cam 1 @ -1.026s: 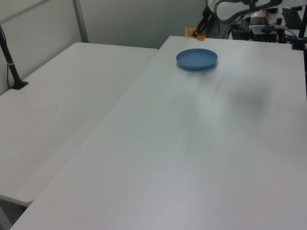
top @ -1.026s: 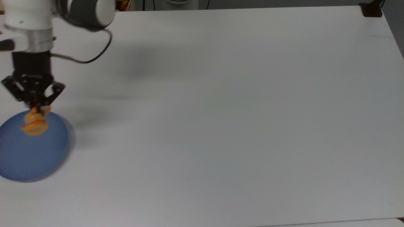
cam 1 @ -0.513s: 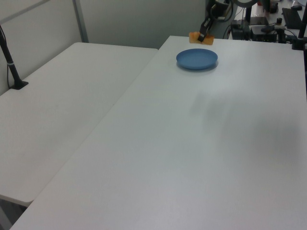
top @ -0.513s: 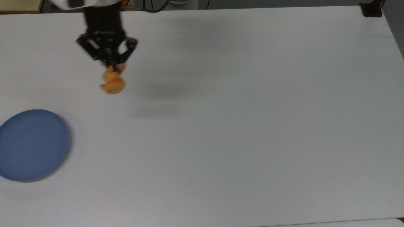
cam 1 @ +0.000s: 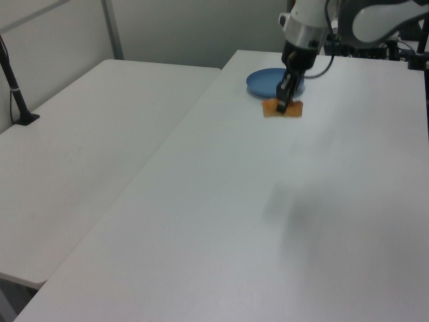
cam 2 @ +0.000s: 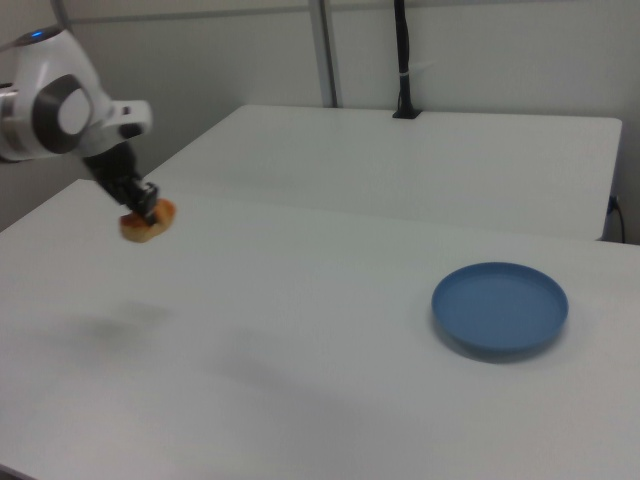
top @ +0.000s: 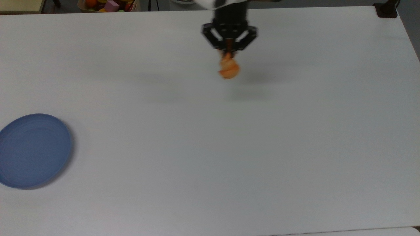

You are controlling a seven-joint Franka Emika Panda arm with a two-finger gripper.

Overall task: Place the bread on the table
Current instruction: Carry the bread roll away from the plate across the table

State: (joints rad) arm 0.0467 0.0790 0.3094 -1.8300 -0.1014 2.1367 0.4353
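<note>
Carried the bread (top: 228, 68) well away from the blue plate (top: 34, 150) in the last second; lifted off the plate first, then swept across the bench (top: 229, 157) toward the top view's right, ending near the far edge around the middle of the top view; left the plate bare and unmoved at the top view's left. Held the bread pinched in the claw (top: 229, 49), fingers closed around its middle, loaf lying crosswise; seen likewise in the left view, with the claw (cam 1: 283, 102) clamped on the bread (cam 1: 282, 109) in front of the plate (cam 1: 267, 82), and in the right view, with the bread (cam 2: 147, 222) hanging under the claw (cam 2: 143, 208) at the right view's left, well apart from the plate (cam 2: 499, 308). Kept clear of the bench surface, judging by the shadow lying apart from the loaf in the top view and the right view; so not yet set down.

Judged as the transport stage still under way: off the plate, over open bench, with lowering and release still to come. Called for next, probably: more carrying, then a descent until the loaf touches the bench, then opening of the claw. Risked, with a grip around the middle: a swing or slip of the loaf, or a roll on landing if dropped from height.
</note>
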